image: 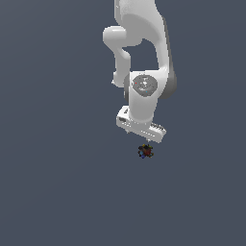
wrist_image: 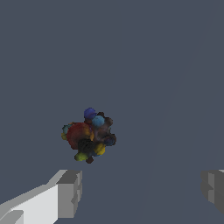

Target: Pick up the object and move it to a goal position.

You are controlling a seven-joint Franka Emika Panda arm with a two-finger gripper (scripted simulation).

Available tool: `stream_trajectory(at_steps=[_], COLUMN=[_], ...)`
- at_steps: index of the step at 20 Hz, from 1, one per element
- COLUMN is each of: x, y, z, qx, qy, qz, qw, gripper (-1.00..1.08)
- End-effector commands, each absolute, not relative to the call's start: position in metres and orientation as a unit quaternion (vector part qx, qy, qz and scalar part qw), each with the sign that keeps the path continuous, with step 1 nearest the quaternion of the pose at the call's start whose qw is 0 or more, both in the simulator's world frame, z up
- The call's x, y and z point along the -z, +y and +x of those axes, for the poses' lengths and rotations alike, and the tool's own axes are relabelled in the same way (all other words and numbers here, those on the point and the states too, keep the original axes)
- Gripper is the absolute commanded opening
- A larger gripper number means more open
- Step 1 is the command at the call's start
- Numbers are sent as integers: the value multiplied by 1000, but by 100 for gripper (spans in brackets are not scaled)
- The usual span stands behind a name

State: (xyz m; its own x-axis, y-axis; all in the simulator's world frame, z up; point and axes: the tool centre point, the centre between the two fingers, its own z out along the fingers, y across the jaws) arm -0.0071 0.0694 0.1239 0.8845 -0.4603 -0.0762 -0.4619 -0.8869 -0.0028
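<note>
Gripper (wrist_image: 140, 188), spread wide: in the wrist view one grey fingertip (wrist_image: 70, 192) stands at one side of the frame and the other at the opposite edge, with bare floor (wrist_image: 166, 65) between them and nothing pinched. Ahead of the gap, and nearer the first fingertip than the second, lies the object (wrist_image: 89, 135) — a small knobbly lump, dark at its core, with a red patch, blue knobs and yellow-green bumps. It is not yet between the fingers. In the exterior view, the white arm (image: 144, 72) descends from the top of the frame, the gripper (image: 145, 138) hangs at its lower end, and the object (image: 145, 152) sits on the floor just below the fingertips, slightly toward the exterior view's right of the arm's wrist. No goal marker can be made out in either view. Judged by its size against the fingers, the lump is probably very light, and it looks rigid. Its bumpy, irregular surface offers no flat faces, so it may roll or twist under pressure — a grasp across the broadest part of the body, with the pads centred on the lump, seems the most secure.
</note>
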Motion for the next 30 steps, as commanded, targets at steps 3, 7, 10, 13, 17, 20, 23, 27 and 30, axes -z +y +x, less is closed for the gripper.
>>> stream_trajectory(at_steps=[3, 7, 10, 13, 17, 20, 23, 27, 30], x=[-119, -114, -110, -107, -103, -99, -96, -91, -88], y=[75, 80, 84, 88, 93, 96, 100, 105, 109], z=[-4, -1, 1, 4, 6, 8, 10, 13, 15], qx=[-34, -31, -29, -27, -23, -20, -17, -13, -10], qy=[293, 340, 375, 409, 454, 487, 519, 560, 590], qz=[-956, -940, -927, -912, -891, -873, -855, -828, -807], qw=[8, 6, 5, 4, 2, 1, 0, 0, -1], gripper=[100, 100, 100, 100, 100, 100, 100, 100, 100])
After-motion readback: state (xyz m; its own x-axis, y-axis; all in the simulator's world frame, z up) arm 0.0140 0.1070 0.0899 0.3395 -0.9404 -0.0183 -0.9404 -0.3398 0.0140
